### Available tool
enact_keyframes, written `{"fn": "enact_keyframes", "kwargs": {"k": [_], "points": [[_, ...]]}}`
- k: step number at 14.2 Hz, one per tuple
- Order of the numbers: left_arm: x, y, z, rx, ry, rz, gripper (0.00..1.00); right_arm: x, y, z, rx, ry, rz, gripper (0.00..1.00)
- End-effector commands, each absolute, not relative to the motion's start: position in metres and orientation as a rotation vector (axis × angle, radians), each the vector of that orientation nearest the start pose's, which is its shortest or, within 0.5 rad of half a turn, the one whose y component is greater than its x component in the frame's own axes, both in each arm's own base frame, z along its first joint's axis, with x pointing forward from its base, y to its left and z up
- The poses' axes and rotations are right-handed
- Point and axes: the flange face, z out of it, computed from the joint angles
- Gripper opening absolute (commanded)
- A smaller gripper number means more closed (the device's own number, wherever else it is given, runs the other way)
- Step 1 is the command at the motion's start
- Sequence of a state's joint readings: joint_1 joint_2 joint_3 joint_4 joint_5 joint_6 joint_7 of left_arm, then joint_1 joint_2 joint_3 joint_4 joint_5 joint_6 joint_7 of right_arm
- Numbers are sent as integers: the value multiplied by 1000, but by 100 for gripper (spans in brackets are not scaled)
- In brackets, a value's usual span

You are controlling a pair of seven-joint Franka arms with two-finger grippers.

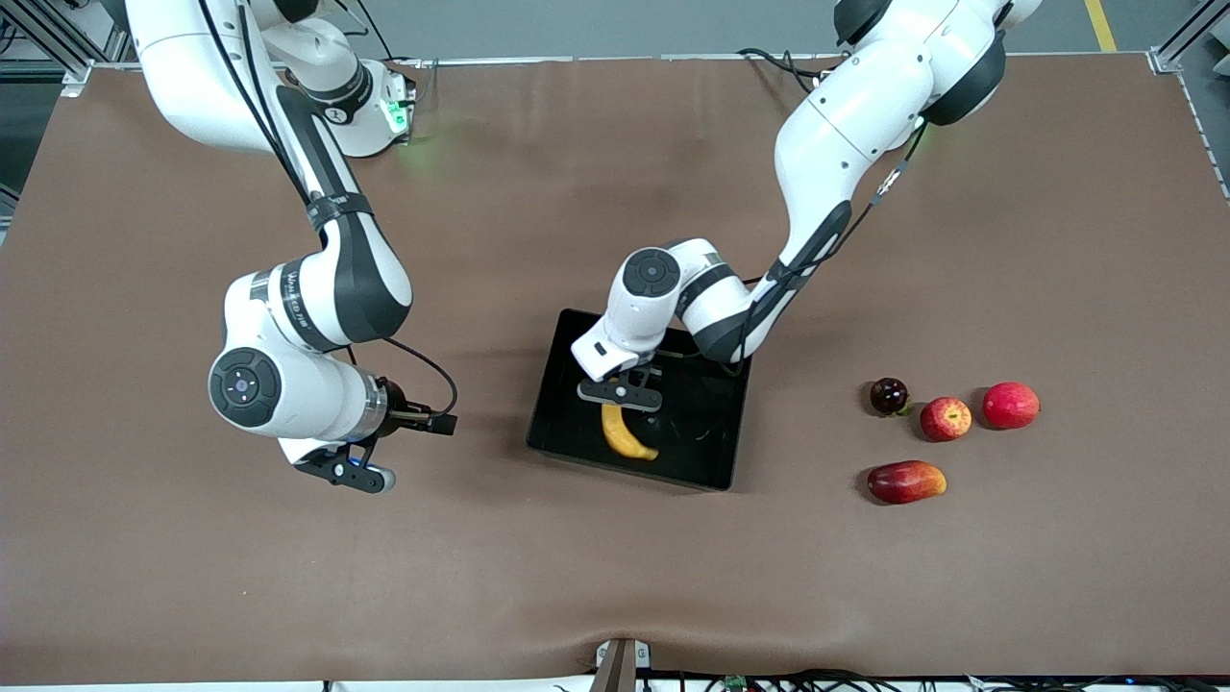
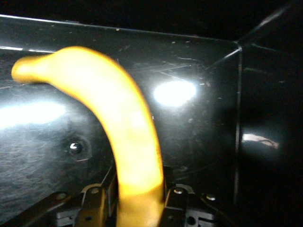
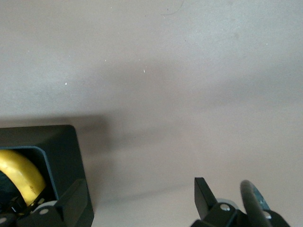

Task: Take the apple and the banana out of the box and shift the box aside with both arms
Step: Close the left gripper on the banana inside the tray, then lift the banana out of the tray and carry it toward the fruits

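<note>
left end effector in box, clenched on banana (apple on bench). right end effector over bench, waiting, released.

You see a glossy, scratched black plastic box, a smooth yellow banana, and matt brown covering on the table.

Front: high, facing the robots, whole table | left wrist: close inside box on banana | right wrist: well above table, sharing box corner.
</note>
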State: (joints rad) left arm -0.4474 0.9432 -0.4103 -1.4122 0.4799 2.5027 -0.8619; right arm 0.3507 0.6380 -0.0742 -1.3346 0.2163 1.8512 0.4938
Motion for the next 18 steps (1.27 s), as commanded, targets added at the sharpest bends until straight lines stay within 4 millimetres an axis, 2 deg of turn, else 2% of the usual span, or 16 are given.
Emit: {"fn": "enact_keyframes", "kwargs": {"k": [1,3,5,7,11,12,13,14,15,16,17,18], "points": [[538,-526,209,-3293,256,-347,0,679,218,348,-2987,402,275,100],[542,-525,243,-3289,248,-386,0,679,218,348,-2987,402,275,100],[541,-522,269,-3225,250,-338,0,679,220,348,-2986,398,276,100],[547,-519,308,-3240,235,-379,0,676,227,347,-2986,397,284,100],[572,-482,377,-3264,166,-409,0,661,280,343,-2999,294,249,100],[580,-469,391,-3268,134,-412,0,659,285,336,-2996,289,233,100],[593,-448,406,-3270,116,-420,0,656,294,326,-2993,277,199,100],[601,-429,424,-3276,138,-416,0,650,312,320,-2996,230,165,100],[609,-404,435,-3285,104,-357,0,648,320,309,-2999,217,163,100],[618,-377,436,-3271,57,-278,0,645,328,299,-3002,210,168,100],[628,-349,437,-3239,100,-233,0,638,344,292,-3004,182,164,100],[635,-322,439,-3205,208,-191,0,635,348,284,-3008,176,175,100]]}}
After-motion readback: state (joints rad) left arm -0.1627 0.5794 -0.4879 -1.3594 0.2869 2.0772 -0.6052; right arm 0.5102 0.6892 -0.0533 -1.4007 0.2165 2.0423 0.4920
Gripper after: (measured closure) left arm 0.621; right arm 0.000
